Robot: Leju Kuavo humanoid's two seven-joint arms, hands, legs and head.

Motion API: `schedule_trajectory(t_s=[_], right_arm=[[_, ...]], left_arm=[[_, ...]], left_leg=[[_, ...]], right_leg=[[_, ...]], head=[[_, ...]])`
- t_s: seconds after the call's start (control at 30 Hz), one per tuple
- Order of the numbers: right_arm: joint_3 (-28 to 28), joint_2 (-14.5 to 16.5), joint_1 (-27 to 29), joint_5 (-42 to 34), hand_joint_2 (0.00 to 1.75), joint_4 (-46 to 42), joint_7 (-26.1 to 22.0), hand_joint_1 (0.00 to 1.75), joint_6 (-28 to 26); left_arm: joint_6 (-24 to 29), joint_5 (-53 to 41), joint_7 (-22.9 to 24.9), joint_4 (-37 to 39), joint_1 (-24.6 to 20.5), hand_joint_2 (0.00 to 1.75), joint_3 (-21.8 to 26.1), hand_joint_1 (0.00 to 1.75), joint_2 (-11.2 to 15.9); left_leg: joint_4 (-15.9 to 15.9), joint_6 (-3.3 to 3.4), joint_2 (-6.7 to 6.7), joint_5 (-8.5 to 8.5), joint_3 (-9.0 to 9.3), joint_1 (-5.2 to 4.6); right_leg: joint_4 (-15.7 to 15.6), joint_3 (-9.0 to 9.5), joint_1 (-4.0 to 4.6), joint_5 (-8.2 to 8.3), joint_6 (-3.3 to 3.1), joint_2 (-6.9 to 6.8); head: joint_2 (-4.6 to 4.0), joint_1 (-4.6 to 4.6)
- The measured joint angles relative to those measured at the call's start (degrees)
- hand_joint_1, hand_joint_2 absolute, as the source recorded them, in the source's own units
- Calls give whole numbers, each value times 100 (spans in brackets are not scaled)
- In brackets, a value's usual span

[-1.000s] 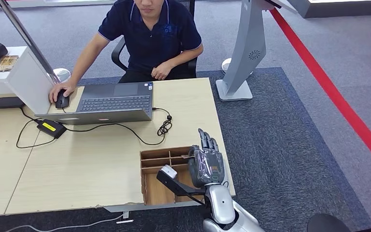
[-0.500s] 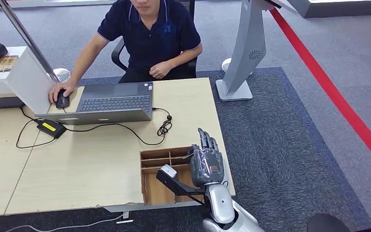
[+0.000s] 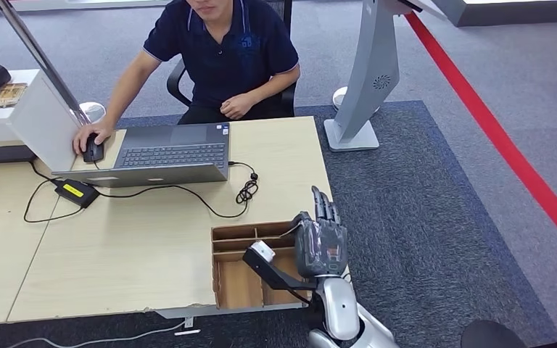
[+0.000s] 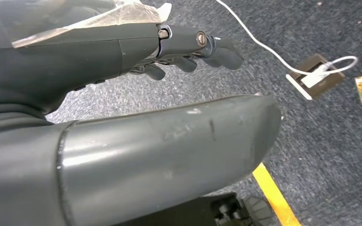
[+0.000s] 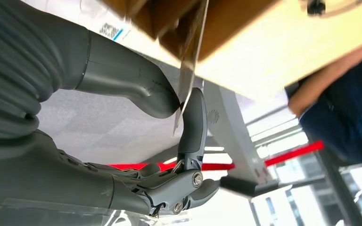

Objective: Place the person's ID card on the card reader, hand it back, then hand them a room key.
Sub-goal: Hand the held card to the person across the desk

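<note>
right hand (image 3: 320, 243): thumb and a finger pinch a thin pale card (image 5: 189, 70), lower centre of the head view, above the brown wooden compartment organiser (image 3: 241, 270) at the pale wooden desk's (image 3: 116, 246) near-right corner | left hand (image 4: 122, 108): fingers open, holding nothing, over grey carpet | person in dark blue polo shirt (image 3: 221, 54) seated top centre, hand on black mouse (image 3: 93, 151) beside grey laptop (image 3: 161, 154)

A thin card (image 5: 188, 70) is pinched edge-on between the right hand's (image 3: 320, 243) thumb and a finger, just above the compartmented wooden organizer (image 3: 250, 272) at the desk's front corner.
</note>
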Motion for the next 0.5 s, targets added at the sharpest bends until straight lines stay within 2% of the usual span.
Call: schedule_trajectory(t_s=[0.23,0.5], right_arm=[[-347,-186,384,363,175,-986,264,175,-163],[-677,-357,725,625,175,-2009,345,175,-349]], left_arm=[[114,116,-70,3,141,0,69,0,95],[158,205,-112,11,222,0,161,0,152]], left_leg=[[0,0,0,0,-3,0],[0,0,0,0,-3,0]], right_leg=[[0,-3,0,-1,0,0],[0,-3,0,0,0,0]], head=[[0,0],[0,1]])
